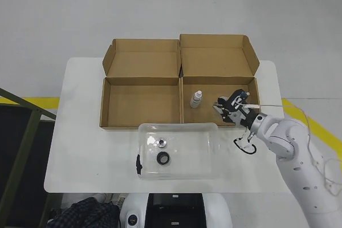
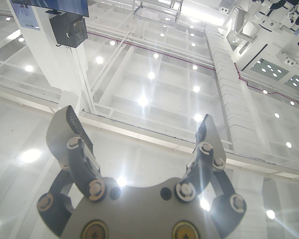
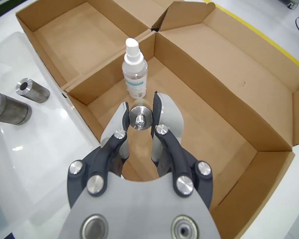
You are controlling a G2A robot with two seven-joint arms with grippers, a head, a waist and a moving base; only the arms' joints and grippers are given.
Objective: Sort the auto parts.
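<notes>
The right gripper is closed on a small silver metal cylinder, held over the open brown cardboard box. A clear plastic spray bottle stands upright just beyond the gripper, so the cylinder should be lowered short of it before release.

white table | yellow floor line | green metal frame beside table
</notes>
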